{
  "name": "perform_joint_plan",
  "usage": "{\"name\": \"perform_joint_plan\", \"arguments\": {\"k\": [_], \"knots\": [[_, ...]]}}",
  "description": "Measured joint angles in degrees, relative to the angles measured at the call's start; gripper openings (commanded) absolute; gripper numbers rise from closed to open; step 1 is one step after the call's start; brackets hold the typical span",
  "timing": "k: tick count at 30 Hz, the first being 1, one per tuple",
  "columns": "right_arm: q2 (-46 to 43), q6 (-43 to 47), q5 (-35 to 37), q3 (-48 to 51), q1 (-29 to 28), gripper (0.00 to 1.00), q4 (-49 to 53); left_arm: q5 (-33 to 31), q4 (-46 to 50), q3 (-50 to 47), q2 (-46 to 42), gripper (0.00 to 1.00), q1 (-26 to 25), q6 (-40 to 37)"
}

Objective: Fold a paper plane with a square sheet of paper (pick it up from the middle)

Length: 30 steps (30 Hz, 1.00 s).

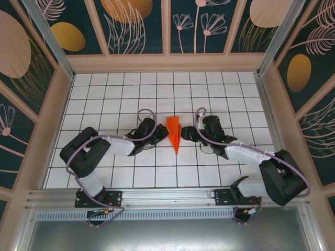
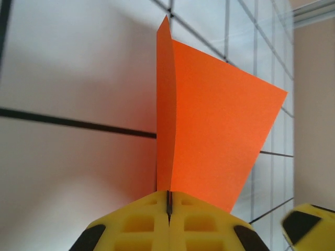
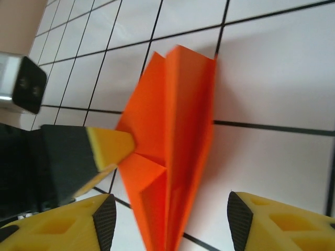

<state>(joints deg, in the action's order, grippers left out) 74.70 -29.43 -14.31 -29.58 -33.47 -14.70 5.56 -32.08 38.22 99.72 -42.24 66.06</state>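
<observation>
Your paper plane (image 1: 174, 133) sits near the middle of the desk (image 1: 104, 94), directly between the two arms, with its point toward the bases. From above you cannot tell whether it rests on the tiles or is held just off them, and the dark wrist bodies hide both sets of fingertips.

The left tool (image 2: 168, 201) is pressed together on the paper plane. In its own camera the yellow fingers meet in a single seam and the orange fold runs straight into it, so the gripped edge is hidden. One layer stands edge-on, the other fans out to the right. A yellow-and-black finger of the right tool (image 2: 309, 225) is cut off at the lower right corner.

In the right wrist view, the right tool's fingers (image 3: 104, 219) stand apart with the plane's narrow end between them and a gap on each side. That end is blurred and runs off the bottom edge. The left tool's tip meets the paper from the left.
</observation>
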Motion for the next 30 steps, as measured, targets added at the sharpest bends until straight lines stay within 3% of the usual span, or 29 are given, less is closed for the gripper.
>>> {"name": "perform_joint_plan", "arguments": {"k": [6,15,30], "knots": [[5.0,-2.9,1.6,-2.2,-5.3,0.55,0.8,-0.2,-0.4,-2.1,0.8,0.0,0.0,1.7],[11.4,-4.0,3.8,-8.5,-8.8,0.52,1.9,-0.2,-1.2,-2.1,0.8,0.0,0.0,2.8],[17.3,-4.2,7.2,-11.8,-9.0,0.62,7.9,-0.2,-1.2,-2.1,0.8,0.0,0.0,3.1]]}}
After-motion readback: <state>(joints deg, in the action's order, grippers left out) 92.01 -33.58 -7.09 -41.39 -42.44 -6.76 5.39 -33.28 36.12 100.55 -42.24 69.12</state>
